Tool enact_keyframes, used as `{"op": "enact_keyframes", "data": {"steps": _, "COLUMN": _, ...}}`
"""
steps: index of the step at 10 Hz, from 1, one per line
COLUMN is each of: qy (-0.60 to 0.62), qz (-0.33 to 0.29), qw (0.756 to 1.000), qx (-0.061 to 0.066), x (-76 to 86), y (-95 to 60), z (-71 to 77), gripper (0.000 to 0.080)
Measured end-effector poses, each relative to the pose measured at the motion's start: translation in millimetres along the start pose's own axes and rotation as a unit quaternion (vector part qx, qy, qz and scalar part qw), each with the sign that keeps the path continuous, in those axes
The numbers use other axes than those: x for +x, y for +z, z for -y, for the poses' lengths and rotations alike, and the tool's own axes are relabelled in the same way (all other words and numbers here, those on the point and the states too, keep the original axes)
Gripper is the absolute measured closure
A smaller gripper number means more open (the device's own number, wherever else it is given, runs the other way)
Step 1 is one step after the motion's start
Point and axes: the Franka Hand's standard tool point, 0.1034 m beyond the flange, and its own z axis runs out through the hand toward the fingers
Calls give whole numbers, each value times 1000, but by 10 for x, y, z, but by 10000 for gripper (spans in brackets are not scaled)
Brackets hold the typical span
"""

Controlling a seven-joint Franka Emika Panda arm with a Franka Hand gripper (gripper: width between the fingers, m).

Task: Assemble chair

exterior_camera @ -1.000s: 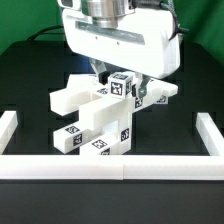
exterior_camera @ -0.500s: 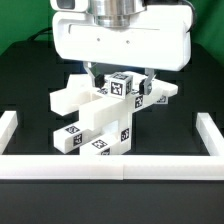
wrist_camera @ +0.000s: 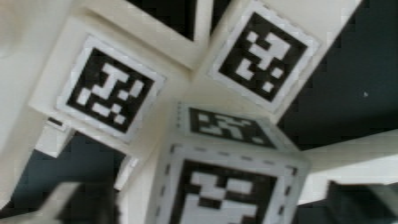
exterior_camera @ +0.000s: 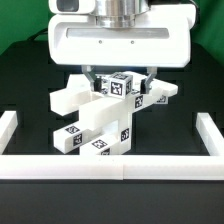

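Inside the border rail point(exterior_camera: 112, 165), behind its front run and roughly midway between its two side runs, I find the chair point(exterior_camera: 100, 125) standing as a partly joined cluster of white blocky parts on the black table point(exterior_camera: 40, 205). Flat panels jut out toward both side runs of the rail, and a stepped stack of blocks faces the front run. Small black-and-white tags point(exterior_camera: 72, 131) show on several faces. Over the same spot within the rail, the gripper point(exterior_camera: 121, 88) hangs low from its broad white housing. Its dark fingers point(exterior_camera: 148, 86) stand one on each side of the chair's upright top block point(exterior_camera: 122, 97). I read the jaws as spread wide, with a thin gap showing between each finger and the block in the exterior view. I cannot confirm any contact, and I see nothing lifted or clamped. From the wrist view I get a close, slightly blurred look down onto the chair point(wrist_camera: 222, 160). It shows one tagged block end nearest the lens and two further tagged faces point(wrist_camera: 107, 88) behind it, angled apart. The fingers cannot be made out clearly in that picture.
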Motion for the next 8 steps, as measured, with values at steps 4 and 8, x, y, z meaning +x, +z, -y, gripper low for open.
{"op": "enact_keyframes", "data": {"steps": 4, "qy": 9, "qz": 1, "qw": 1000, "qx": 0, "x": -1, "y": 9, "z": -7, "gripper": 518}}
{"op": "enact_keyframes", "data": {"steps": 8, "qy": 88, "qz": 1, "qw": 996, "qx": 1, "x": -1, "y": 10, "z": -8, "gripper": 518}}
